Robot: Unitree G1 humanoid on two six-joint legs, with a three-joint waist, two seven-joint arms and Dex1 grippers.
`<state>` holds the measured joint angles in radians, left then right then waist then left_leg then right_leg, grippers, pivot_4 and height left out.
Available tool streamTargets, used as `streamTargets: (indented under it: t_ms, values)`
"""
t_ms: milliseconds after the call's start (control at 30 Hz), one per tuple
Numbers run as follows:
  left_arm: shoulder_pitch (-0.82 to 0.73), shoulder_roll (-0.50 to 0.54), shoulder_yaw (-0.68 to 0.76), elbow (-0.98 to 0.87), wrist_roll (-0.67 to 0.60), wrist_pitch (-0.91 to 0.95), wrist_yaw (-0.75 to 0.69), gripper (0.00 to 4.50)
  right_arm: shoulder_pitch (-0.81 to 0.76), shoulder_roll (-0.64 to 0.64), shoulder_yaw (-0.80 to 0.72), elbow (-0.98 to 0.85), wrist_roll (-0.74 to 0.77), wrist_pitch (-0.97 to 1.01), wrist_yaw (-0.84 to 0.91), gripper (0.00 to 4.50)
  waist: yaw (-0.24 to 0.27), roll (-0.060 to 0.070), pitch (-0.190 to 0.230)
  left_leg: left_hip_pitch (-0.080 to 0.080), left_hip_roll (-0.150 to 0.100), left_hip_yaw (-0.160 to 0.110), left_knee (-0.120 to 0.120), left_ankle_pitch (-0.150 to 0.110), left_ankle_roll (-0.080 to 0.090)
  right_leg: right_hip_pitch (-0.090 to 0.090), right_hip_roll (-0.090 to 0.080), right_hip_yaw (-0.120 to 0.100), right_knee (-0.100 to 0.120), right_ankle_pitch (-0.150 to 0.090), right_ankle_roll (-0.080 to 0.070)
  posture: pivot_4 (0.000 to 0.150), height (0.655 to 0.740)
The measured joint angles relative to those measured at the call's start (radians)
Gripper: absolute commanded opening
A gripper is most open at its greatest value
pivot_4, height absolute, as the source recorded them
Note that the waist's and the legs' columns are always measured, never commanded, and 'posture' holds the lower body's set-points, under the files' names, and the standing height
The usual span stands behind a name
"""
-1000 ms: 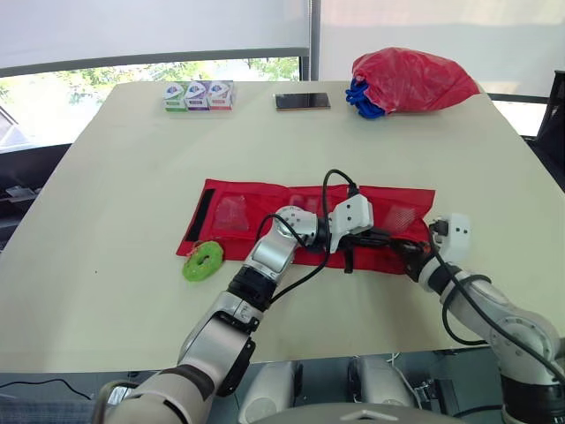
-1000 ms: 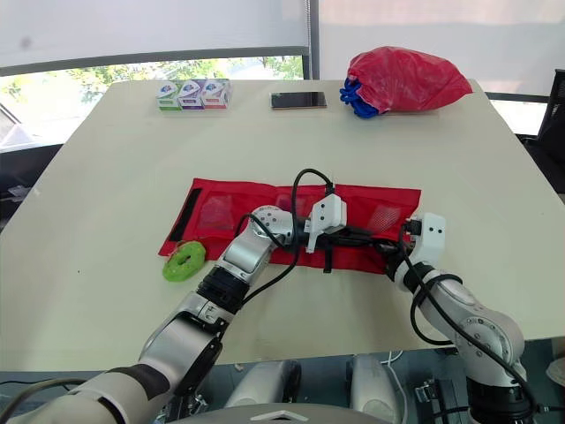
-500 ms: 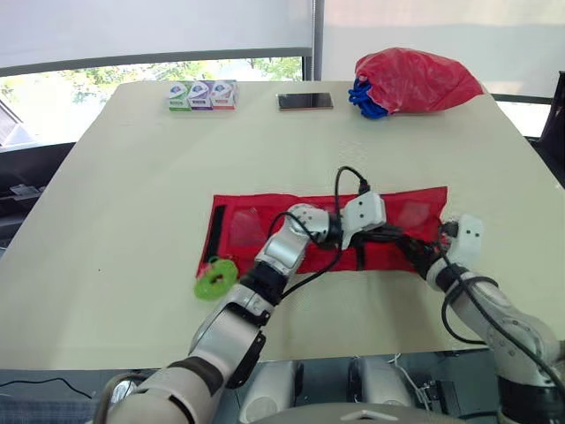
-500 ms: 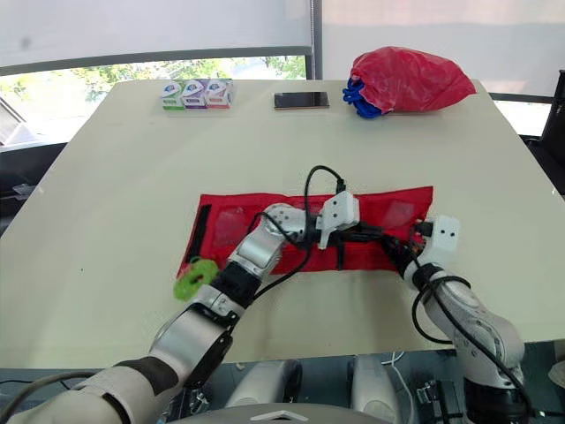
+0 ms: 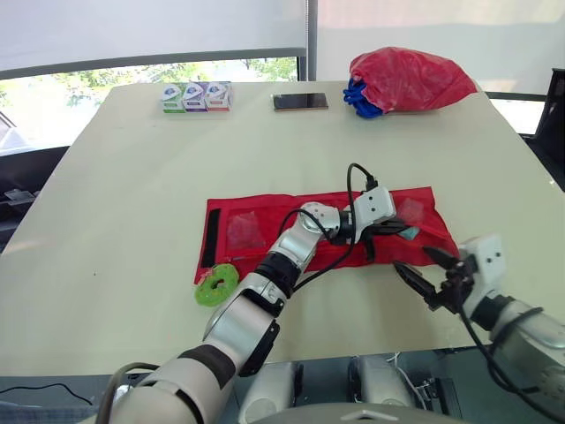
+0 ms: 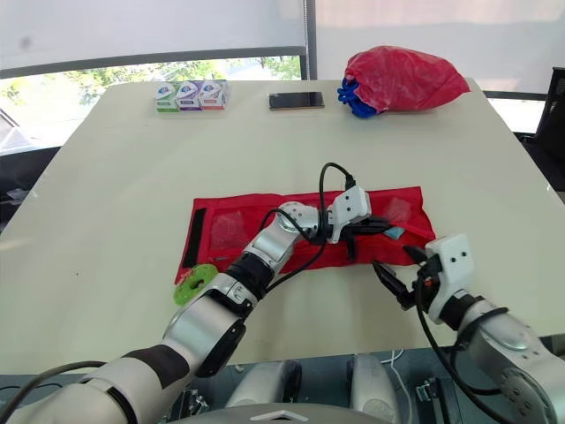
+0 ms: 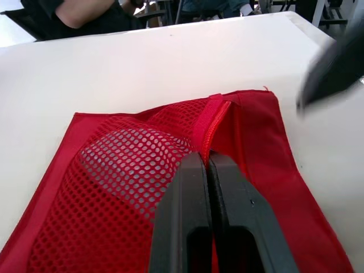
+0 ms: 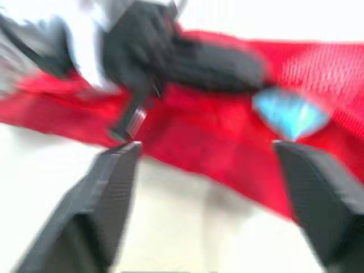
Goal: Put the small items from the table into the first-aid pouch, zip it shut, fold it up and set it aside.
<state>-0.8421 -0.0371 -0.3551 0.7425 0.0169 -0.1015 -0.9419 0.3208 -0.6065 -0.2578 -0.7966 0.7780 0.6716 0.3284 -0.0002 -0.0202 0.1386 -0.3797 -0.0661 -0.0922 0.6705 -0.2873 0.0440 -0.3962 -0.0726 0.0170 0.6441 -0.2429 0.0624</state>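
1. The table (image 5: pixel 132 177) is wide and pale. The work sits toward its 6 o'clock edge.
2. The first-aid pouch (image 5: pixel 256 216) lies flat and unfolded on the table. Its long axis runs from 9 o'clock to 3 o'clock.
3. A red bag (image 5: pixel 410 79) sits well apart at about 1 o'clock. A phone (image 5: pixel 300 102) is at 12 and three small boxes (image 5: pixel 196 95) are at 11.
4. The left gripper (image 7: pixel 206 162) rests on the 3 o'clock half of the pouch, pointing toward 3. Its fingers are clenched tight where the zip (image 7: pixel 211 122) runs into them, and I take it to be pinching the zip. No pull tab can be made out. From there the zip carries on toward the 3 o'clock end, along the pouch's long axis, so any pull has to follow that line.
5. The right gripper (image 5: pixel 415 261) hangs just off the pouch's near right corner, at roughly 5 o'clock from the left gripper. Its fingers are spread wide around nothing, aimed at the cloth toward 11.
6. A green ring (image 5: pixel 205 290) lies over the pouch's 7 o'clock corner, partly on the bare table. It is far from both claws and on the left arm's side.
7. A small blue item (image 5: pixel 409 233) shows right by the left fingertips. Whether it is under the mesh or on top, I cannot tell.
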Motion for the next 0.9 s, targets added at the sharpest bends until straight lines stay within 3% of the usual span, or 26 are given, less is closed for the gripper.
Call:
streamTargets:
  t_ms: [167, 300, 333, 433, 467, 567, 700, 733, 900]
  values:
    - [-0.007, -0.03, 0.001, 0.036, 0.0, -0.015, -0.01, 0.0, 0.132, -0.035, -0.236, -0.025, -0.008, -0.079, 0.107, 4.44, 0.016, 0.0, 0.0, 0.0, 0.0, 0.001, 0.0, -0.001, 0.001, 0.0, 0.0, 0.001, -0.001, 0.0, 0.001, 0.15, 0.74]
    - [-0.015, -0.059, 0.01, 0.041, -0.016, -0.014, -0.025, 1.02, 0.239, -0.032, -0.418, -0.021, 0.008, -0.151, 0.228, 4.5, 0.016, 0.0, 0.0, 0.0, 0.0, 0.001, 0.0, -0.001, 0.001, 0.0, 0.0, 0.001, -0.001, 0.0, 0.001, 0.15, 0.74]
    - [-0.014, -0.071, 0.012, 0.03, -0.027, -0.012, -0.044, 1.75, 0.279, -0.031, -0.461, -0.015, 0.014, -0.175, 0.282, 4.5, 0.016, 0.0, 0.0, 0.0, 0.0, 0.001, 0.0, -0.001, 0.002, 0.001, 0.0, 0.001, -0.001, 0.0, 0.001, 0.15, 0.74]
    - [-0.014, -0.077, 0.013, 0.006, -0.048, -0.011, -0.069, 2.61, 0.33, -0.031, -0.509, -0.003, 0.013, -0.2, 0.359, 4.5, 0.014, 0.0, 0.0, 0.001, 0.0, 0.002, 0.0, -0.001, 0.002, 0.001, 0.0, 0.002, -0.001, 0.0, 0.001, 0.15, 0.74]
    - [-0.004, -0.07, 0.014, -0.028, -0.061, 0.003, -0.086, 3.3, 0.332, -0.032, -0.52, 0.007, 0.019, -0.212, 0.385, 4.5, 0.011, 0.0, 0.0, 0.001, 0.001, 0.003, 0.0, -0.001, 0.002, 0.001, 0.0, 0.002, -0.001, 0.0, 0.001, 0.15, 0.74]
    - [0.027, -0.03, 0.019, -0.129, -0.104, 0.06, -0.148, 4.45, 0.321, -0.034, -0.537, 0.034, 0.022, -0.223, 0.411, 4.5, 0.008, 0.001, 0.0, 0.001, 0.002, 0.003, -0.001, -0.001, 0.002, 0.001, 0.001, 0.002, -0.001, 0.0, 0.001, 0.15, 0.74]
    - [0.083, 0.124, 0.04, -0.339, -0.195, 0.196, -0.268, 4.45, 0.283, -0.039, -0.504, 0.05, 0.014, -0.221, 0.407, 4.5, 0.005, 0.002, 0.0, 0.001, 0.002, 0.003, -0.001, 0.0, 0.001, 0.0, 0.001, 0.003, -0.001, 0.0, 0.0, 0.15, 0.74]
    - [0.107, 0.224, 0.066, -0.409, -0.222, 0.245, -0.313, 4.45, 0.257, -0.041, -0.466, 0.069, -0.004, -0.213, 0.394, 4.5, 0.0, 0.002, 0.0, 0.002, 0.003, 0.003, -0.001, 0.001, -0.002, 0.0, 0.001, 0.003, -0.001, 0.0, 0.0, 0.15, 0.74]
    - [0.151, 0.476, 0.181, -0.515, -0.319, 0.349, -0.425, 4.45, 0.139, -0.043, -0.336, 0.155, -0.062, -0.168, 0.315, 4.5, 0.007, 0.004, 0.0, 0.001, 0.002, 0.002, 0.0, 0.001, -0.003, 0.0, 0.0, 0.002, -0.002, 0.001, 0.0, 0.15, 0.74]
